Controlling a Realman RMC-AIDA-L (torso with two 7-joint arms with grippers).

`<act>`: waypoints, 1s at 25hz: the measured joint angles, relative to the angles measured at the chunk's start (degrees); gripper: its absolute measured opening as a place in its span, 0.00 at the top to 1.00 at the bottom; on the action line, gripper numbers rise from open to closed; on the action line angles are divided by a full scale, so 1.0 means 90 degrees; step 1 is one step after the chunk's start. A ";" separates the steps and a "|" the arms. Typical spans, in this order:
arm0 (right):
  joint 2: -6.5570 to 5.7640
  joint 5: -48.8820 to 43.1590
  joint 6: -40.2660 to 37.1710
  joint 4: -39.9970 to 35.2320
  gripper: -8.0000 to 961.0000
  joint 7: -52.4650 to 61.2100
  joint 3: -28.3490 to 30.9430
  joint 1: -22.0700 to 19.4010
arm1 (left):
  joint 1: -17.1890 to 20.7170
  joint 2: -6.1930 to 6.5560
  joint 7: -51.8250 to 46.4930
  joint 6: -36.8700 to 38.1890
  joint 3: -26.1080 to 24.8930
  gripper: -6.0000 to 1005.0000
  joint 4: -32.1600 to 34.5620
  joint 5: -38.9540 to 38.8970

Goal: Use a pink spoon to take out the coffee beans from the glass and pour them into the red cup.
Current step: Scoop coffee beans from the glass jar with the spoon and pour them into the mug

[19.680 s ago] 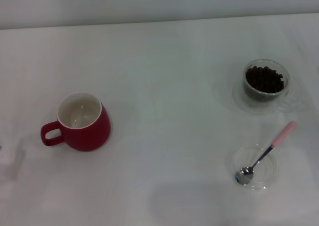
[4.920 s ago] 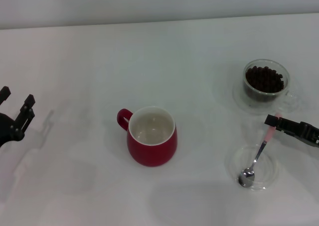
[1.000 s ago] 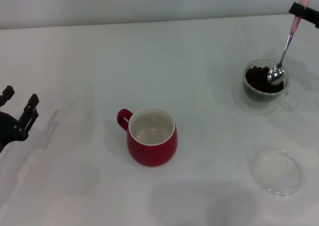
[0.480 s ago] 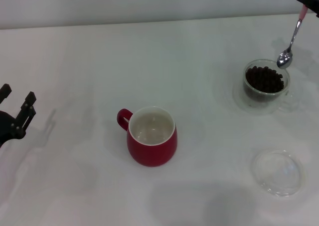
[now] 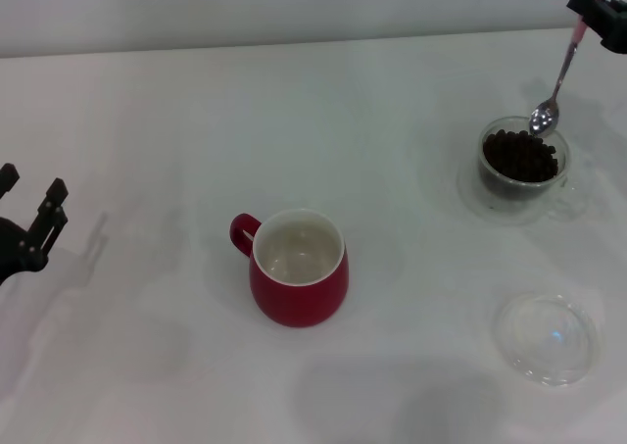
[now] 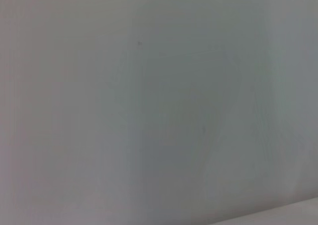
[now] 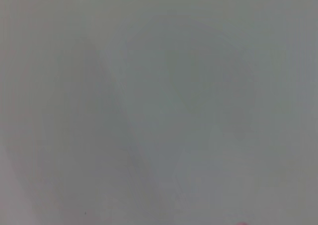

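In the head view the red cup (image 5: 299,267) stands upright at the table's middle, white inside empty, handle to the left. The glass (image 5: 522,167) with dark coffee beans (image 5: 524,155) stands at the right. My right gripper (image 5: 591,6) at the top right edge is shut on the pink spoon's (image 5: 558,72) pink handle. The spoon hangs bowl down just above the glass's far rim. No beans lie in its bowl. My left gripper (image 5: 29,209) is open and empty at the left edge. Both wrist views show only blank pale surface.
A flat clear shallow dish (image 5: 547,338) lies empty at the front right, below the glass. The white table (image 5: 392,111) ends at a pale wall along the back.
The spoon was taken from the dish and carried up over the glass. In the last half second it shifted a little left and down toward the rim. The left gripper had earlier moved sideways and closed a little.
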 joint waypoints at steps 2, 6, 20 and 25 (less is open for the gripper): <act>0.0019 0.0005 -0.0009 0.0056 0.84 -0.0154 0.0004 0.0016 | -0.0012 0.0002 0.0000 0.0011 0.0000 0.43 0.0000 -0.0001; 0.0031 0.0005 -0.0048 0.0224 0.84 -0.0548 0.0031 0.0040 | -0.0029 0.0007 0.0000 0.0052 0.0000 0.43 0.0000 -0.0002; 0.0045 0.0004 -0.0134 0.0495 0.84 -0.1257 0.0028 0.0038 | -0.0032 0.0010 0.0000 0.0067 0.0000 0.43 0.0000 -0.0011; 0.0044 0.0002 -0.0134 0.0574 0.84 -0.1237 0.0032 0.0015 | -0.0039 0.0010 0.0000 0.0069 0.0000 0.43 0.0007 -0.0011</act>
